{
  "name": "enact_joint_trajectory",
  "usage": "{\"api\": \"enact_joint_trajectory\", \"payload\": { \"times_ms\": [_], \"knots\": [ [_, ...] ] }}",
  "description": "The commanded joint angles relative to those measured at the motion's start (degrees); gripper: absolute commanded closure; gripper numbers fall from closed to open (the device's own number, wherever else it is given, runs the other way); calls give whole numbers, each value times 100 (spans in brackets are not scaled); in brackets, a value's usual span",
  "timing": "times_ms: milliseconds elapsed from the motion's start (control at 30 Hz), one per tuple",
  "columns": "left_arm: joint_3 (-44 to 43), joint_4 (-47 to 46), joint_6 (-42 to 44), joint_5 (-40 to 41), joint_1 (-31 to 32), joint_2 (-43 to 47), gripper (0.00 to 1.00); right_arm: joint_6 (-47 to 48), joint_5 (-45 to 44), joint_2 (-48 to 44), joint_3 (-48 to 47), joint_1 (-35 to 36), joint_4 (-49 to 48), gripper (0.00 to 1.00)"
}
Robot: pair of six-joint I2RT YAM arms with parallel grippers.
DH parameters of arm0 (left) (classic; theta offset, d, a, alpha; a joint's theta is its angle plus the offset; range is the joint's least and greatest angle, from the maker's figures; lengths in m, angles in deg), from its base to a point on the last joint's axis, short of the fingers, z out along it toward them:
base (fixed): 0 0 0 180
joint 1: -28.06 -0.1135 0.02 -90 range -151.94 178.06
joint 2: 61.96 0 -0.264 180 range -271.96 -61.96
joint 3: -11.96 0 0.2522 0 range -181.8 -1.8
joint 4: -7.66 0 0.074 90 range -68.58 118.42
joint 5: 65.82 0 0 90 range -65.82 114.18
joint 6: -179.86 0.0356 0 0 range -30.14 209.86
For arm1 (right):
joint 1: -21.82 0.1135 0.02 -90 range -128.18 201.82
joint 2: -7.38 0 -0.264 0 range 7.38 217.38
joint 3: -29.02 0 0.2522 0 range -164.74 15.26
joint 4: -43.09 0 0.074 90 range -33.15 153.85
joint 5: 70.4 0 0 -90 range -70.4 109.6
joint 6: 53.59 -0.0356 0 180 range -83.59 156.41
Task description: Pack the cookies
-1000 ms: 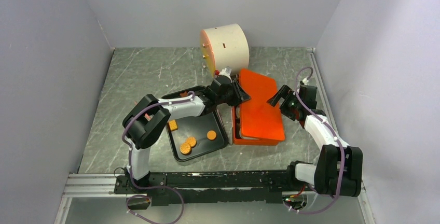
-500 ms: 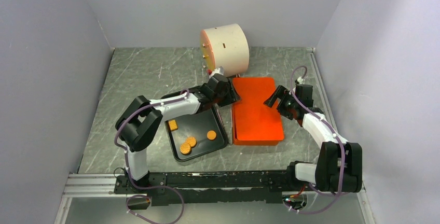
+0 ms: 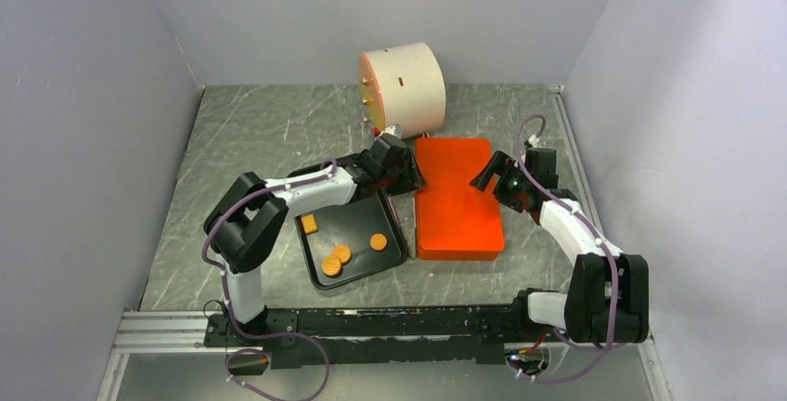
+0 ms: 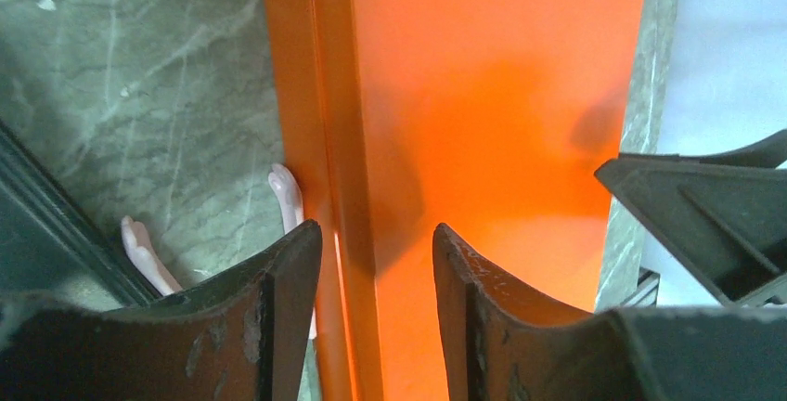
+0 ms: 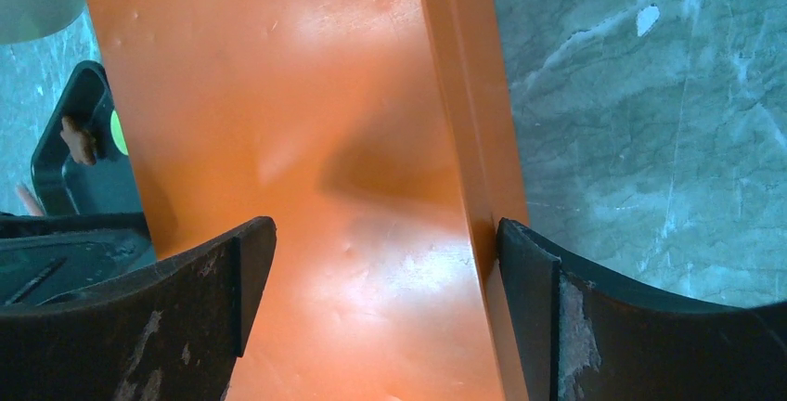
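An orange box with its lid (image 3: 457, 199) flat on top lies mid-table. Its lid fills the left wrist view (image 4: 483, 95) and the right wrist view (image 5: 278, 122). My left gripper (image 3: 408, 171) is open and its jaws straddle the lid's left rim (image 4: 376, 252). My right gripper (image 3: 488, 178) is wide open over the lid's right edge (image 5: 376, 262). The black tray (image 3: 394, 254) holds an orange square cookie (image 3: 310, 225) and three orange round cookies (image 3: 379, 241) (image 3: 342, 253) (image 3: 331, 265). A brown cookie (image 5: 79, 136) and a green one (image 5: 119, 132) show at the tray's far end.
A white cylinder (image 3: 404, 81) lies on its side at the back, just behind the box. Two small pink pieces (image 4: 286, 192) (image 4: 144, 252) lie on the table between tray and box. Grey walls close in the left, right and back sides.
The lid was tilted up off the box a second ago; it now lies flat on it. My left gripper has shifted slightly to the left; the right one has hardly moved.
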Motion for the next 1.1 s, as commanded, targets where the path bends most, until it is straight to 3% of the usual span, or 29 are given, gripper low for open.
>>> {"api": "enact_joint_trajectory", "payload": {
  "times_ms": [0,267,700,1067],
  "knots": [
    [119,-326,-32,-533,3,-90,49,-23,-192,17,-306,60,-12,6],
    [426,-405,3,-336,5,96,58,-87,-500,-13,-226,328,27,7],
    [292,-267,161,-51,-96,125,53,19,-921,248,-609,317,-45,6],
    [-259,-849,247,160,-373,-179,55,-160,-607,918,-1269,-4,-857,4]
  ]
}}
